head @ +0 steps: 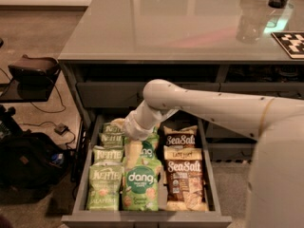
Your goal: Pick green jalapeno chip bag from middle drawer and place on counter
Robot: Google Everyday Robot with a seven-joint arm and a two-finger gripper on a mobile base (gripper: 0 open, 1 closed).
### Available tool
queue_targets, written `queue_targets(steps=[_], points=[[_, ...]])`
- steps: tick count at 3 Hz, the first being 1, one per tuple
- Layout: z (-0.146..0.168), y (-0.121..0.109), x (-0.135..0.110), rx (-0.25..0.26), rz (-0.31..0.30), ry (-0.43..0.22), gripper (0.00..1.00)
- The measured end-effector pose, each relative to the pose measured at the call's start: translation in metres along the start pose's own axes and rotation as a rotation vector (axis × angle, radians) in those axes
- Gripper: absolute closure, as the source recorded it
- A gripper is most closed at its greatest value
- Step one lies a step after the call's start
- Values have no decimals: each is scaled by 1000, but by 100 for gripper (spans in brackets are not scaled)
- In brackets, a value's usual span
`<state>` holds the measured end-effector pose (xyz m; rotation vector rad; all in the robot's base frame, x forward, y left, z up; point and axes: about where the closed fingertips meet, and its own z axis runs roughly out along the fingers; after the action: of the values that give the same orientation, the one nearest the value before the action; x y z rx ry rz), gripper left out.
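Pale olive-green crinkly Kettle bags point(108, 153): we count four, left column; the nearest is the green jalapeno chip bag point(104, 186).
Brighter green "dang" bags point(140, 189): we see two, middle column.
Brown Sea Salt bags point(185, 182): we count two, right column.
Open grey middle drawer point(84, 184): one.
Glossy grey counter point(166, 27): one.
Gripper point(128, 136): one, on the white arm point(213, 110), still above the far bags.

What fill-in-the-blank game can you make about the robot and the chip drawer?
The hand reaches into the middle ___.
The green jalapeno chip bag lies left of the bright green bag that says ___.
The brown bags say Sea ___.
Missing words: drawer, dang, Salt.
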<state>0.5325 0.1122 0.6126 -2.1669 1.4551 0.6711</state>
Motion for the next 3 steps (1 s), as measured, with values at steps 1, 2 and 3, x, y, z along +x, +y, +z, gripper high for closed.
queue_targets(steps=[1,2,3], points=[[49,12,-6,-49,23,-99,0],[86,22,-12,-32,5,-154,0],[122,24,-12,11,-18,-167,0]])
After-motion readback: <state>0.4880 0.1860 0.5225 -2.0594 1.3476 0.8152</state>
